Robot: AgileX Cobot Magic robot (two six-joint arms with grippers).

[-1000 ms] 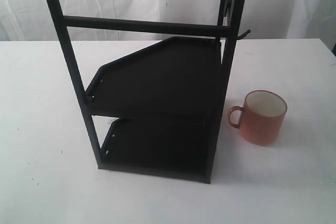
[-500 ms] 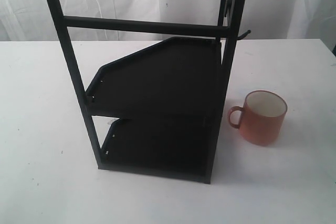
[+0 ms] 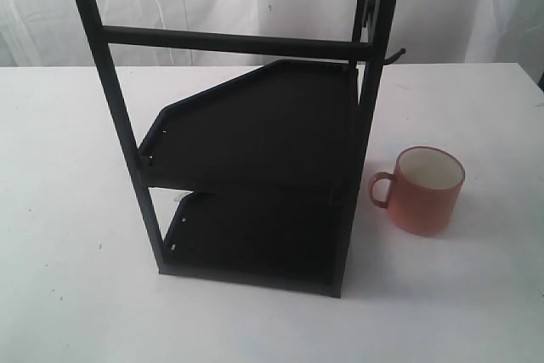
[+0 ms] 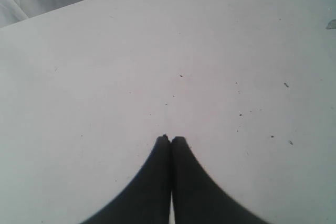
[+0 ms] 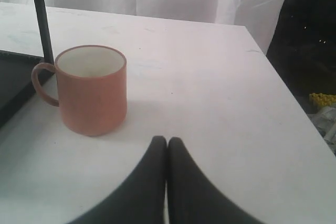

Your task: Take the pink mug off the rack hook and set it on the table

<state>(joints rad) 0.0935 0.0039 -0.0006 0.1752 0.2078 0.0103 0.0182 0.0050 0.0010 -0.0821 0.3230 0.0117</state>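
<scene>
The pink mug [image 3: 422,191] stands upright on the white table [image 3: 476,295], just right of the black rack, its handle toward the rack's corner post. The right wrist view shows the same pink mug [image 5: 92,90] with its cream inside. The rack hook [image 3: 394,56] juts bare from the upper right post. My right gripper [image 5: 167,140] is shut with nothing in it, apart from the mug. Over bare table [image 4: 105,77], my left gripper [image 4: 170,139] is shut and empty. Neither gripper shows in the exterior view.
The tall black two-shelf rack [image 3: 255,133] fills the middle of the table. White curtains hang behind. In the right wrist view the table's edge [image 5: 286,85] runs close by, with dark floor and yellow clutter [image 5: 321,99] beyond it.
</scene>
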